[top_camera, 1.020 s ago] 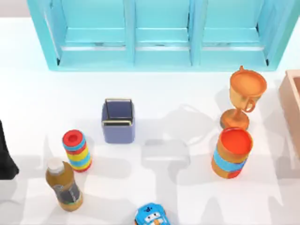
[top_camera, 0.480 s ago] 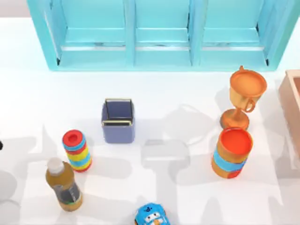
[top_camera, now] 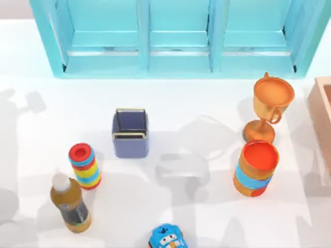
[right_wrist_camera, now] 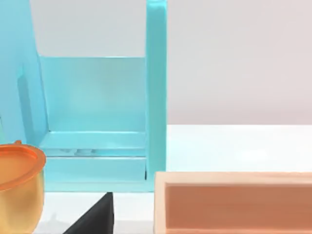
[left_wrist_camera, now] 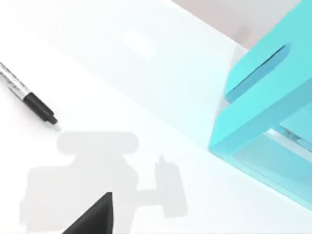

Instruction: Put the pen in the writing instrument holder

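Since a second ago, left arm has left the top view's left edge. Its claw's state: cannot tell. Pen (left_wrist_camera: 27, 100) lies ahead of it; the holder (top_camera: 130, 133) stands well apart. An off-centre grasp might roll the pen.

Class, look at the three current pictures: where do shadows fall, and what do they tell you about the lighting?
Top view: soft grey shadows cross the white table, some arm-shaped, near the square periwinkle-blue cup. Left wrist view: a blocky gripper-shaped shadow lies beside the black-tipped silver pen, suggesting light from above. Right wrist view: evenly lit turquoise shelf, few shadows.
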Controlling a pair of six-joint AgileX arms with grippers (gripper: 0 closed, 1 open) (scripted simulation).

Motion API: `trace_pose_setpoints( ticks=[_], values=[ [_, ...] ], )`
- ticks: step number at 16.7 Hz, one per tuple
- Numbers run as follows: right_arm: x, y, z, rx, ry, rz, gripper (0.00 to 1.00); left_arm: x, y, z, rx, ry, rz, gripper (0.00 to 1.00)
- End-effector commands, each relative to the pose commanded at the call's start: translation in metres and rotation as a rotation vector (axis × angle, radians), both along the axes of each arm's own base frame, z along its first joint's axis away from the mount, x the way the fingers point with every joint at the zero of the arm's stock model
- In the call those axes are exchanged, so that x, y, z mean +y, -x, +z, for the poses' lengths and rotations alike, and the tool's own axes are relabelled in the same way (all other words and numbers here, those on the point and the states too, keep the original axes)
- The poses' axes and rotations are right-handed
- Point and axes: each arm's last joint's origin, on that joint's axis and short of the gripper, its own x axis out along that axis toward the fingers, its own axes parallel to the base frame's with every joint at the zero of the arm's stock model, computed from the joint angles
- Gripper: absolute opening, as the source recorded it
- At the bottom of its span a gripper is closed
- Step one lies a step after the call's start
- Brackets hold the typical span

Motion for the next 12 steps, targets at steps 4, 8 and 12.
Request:
trace_pose_setpoints(
  ticks=[4,8,12],
  values=[
    [0.0,0.0,0.0,0.0,0.0,0.0,1.0,0.062,-0.086,-0.019,0.23,0.242,0.136,1.0],
    [0.0,0.0,0.0,0.0,0.0,0.0,1.0,0.127,-0.145,-0.073,0.41,0.46,0.278,1.0],
    [0.0,0.0,0.0,0.0,0.0,0.0,1.0,0.172,-0.169,-0.122,0.516,0.61,0.383,1.0]
  ],
)
